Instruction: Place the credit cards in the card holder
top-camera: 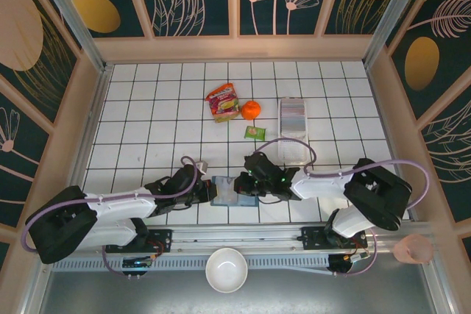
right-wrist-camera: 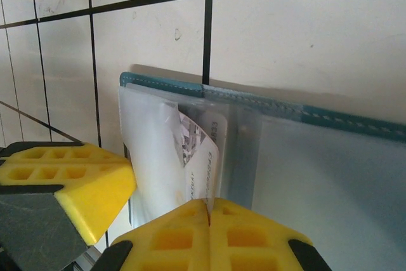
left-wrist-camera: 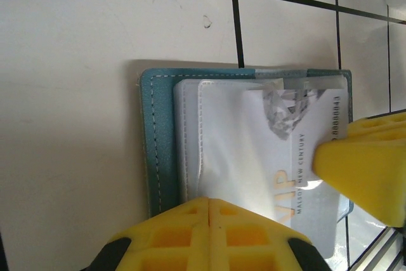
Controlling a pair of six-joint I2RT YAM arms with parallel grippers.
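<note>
The card holder (top-camera: 224, 191) lies open on the tiles between my two grippers. Its teal edge (left-wrist-camera: 155, 144) frames paler pockets inside. A white credit card (left-wrist-camera: 298, 179) printed "VIP" sits slanted, partly inside a clear pocket. My left gripper (left-wrist-camera: 209, 202) is shut, its tips resting on the holder's near edge with nothing between them. My right gripper (right-wrist-camera: 208, 202) is shut on the near edge of the credit card (right-wrist-camera: 204, 157), over the card holder (right-wrist-camera: 317, 115). From the left wrist, one right fingertip (left-wrist-camera: 368, 169) shows over the card's corner. In the top view the left gripper (top-camera: 213, 190) and right gripper (top-camera: 240, 184) nearly touch.
A long clear tray (top-camera: 294, 145) holding a stack of cards (top-camera: 292, 114) lies behind the right arm. An orange (top-camera: 252, 109), a red snack packet (top-camera: 223, 102) and a small green packet (top-camera: 255, 132) lie further back. A white bowl (top-camera: 226, 270) and a pink cup (top-camera: 413, 249) stand near the arm bases.
</note>
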